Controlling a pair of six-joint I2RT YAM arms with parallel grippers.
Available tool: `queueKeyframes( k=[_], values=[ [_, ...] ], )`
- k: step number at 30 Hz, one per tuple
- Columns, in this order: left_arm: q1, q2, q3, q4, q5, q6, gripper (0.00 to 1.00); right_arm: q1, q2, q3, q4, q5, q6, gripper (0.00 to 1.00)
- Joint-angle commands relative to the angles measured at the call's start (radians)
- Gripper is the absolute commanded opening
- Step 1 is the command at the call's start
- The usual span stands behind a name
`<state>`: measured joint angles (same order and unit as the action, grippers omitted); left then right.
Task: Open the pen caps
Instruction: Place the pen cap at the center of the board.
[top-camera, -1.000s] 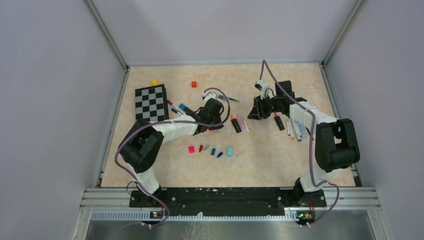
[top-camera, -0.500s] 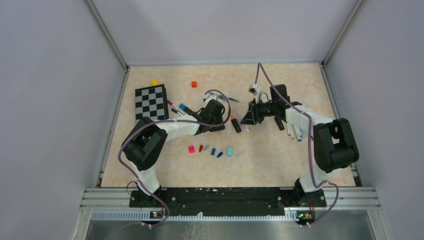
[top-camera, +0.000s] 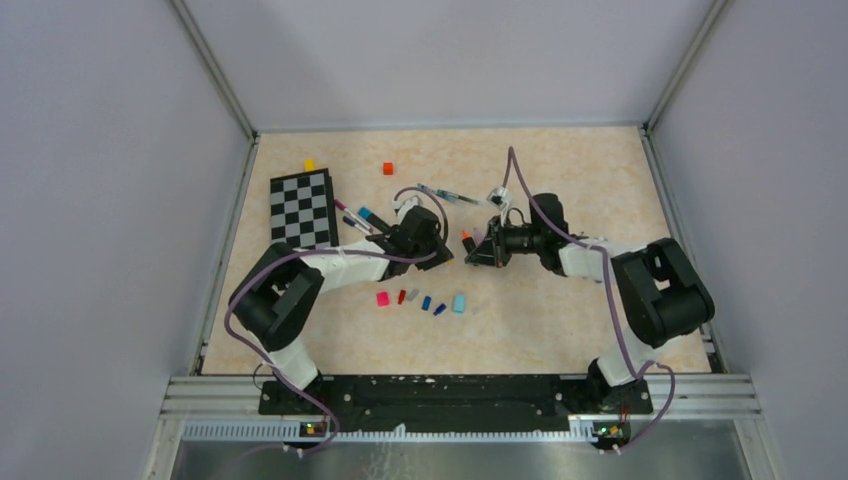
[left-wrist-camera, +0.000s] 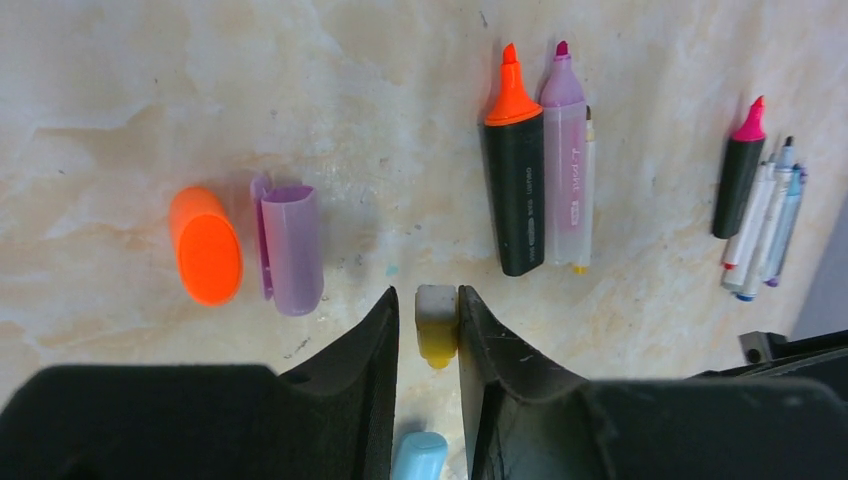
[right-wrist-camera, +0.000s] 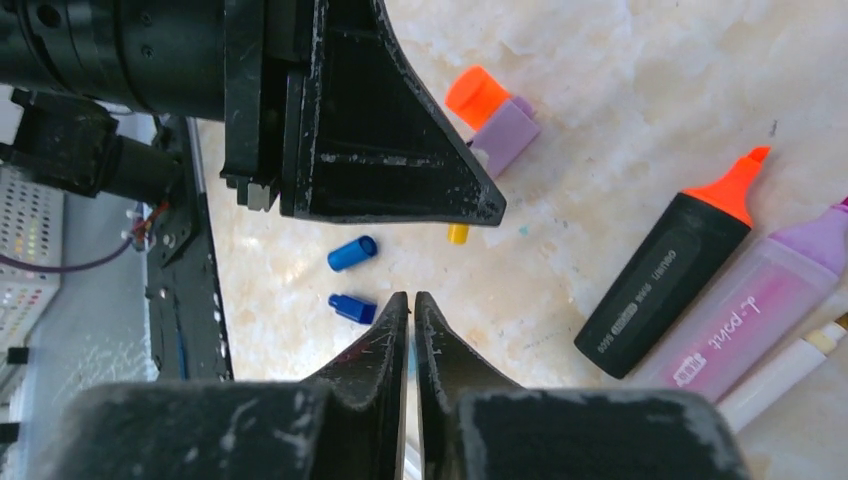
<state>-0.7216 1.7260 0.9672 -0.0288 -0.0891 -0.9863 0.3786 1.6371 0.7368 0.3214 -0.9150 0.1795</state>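
The left claw (left-wrist-camera: 428, 294) is down at the table (left-wrist-camera: 130, 90), its two fingers closed in on a small yellow cap (left-wrist-camera: 437, 338). The cap sits against the right finger with a gap to the left one, so it does not look pinched, and I cannot tell whether it is lifted off the surface. Just ahead of that claw lie an orange cap (left-wrist-camera: 205, 245) and a purple cap (left-wrist-camera: 292, 248), side by side and touching. Farther to the right, an uncapped orange highlighter (left-wrist-camera: 515, 180) with a black barrel lies against a purple highlighter (left-wrist-camera: 565, 170), and a thin white pen (left-wrist-camera: 587, 190) is tucked along the purple one's other side. A pink-tipped highlighter (left-wrist-camera: 740, 170) and a bunch of thin pens (left-wrist-camera: 770, 235) lie well apart, near the right edge.

The right claw (right-wrist-camera: 411, 297) faces the left one tip to tip, fingers pressed together with nothing between them. Two blue caps (right-wrist-camera: 352, 252) lie on the table just beyond its tips.

From above, a loose row of caps (top-camera: 425, 300) sits near the arms, and a checkerboard (top-camera: 303, 207) lies off to the left.
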Motion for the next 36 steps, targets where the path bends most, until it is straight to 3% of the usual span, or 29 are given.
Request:
queueKeyframes(
  k=[1,10,24,36],
  values=[
    [0.009,-0.069,-0.044,0.104,0.042,-0.128,0.30,0.029,-0.002,-0.031,0.251,-0.027,0.091,0.02],
    [0.011,-0.118,-0.103,0.140,0.084,-0.253,0.30,0.120,0.033,-0.037,0.276,0.061,0.089,0.00],
    [0.016,-0.137,-0.182,0.217,0.164,-0.328,0.30,0.160,0.064,-0.049,0.274,0.369,0.152,0.00],
    [0.030,-0.151,-0.218,0.227,0.170,-0.338,0.32,0.166,0.110,-0.017,0.256,0.321,0.155,0.01]
  ],
)
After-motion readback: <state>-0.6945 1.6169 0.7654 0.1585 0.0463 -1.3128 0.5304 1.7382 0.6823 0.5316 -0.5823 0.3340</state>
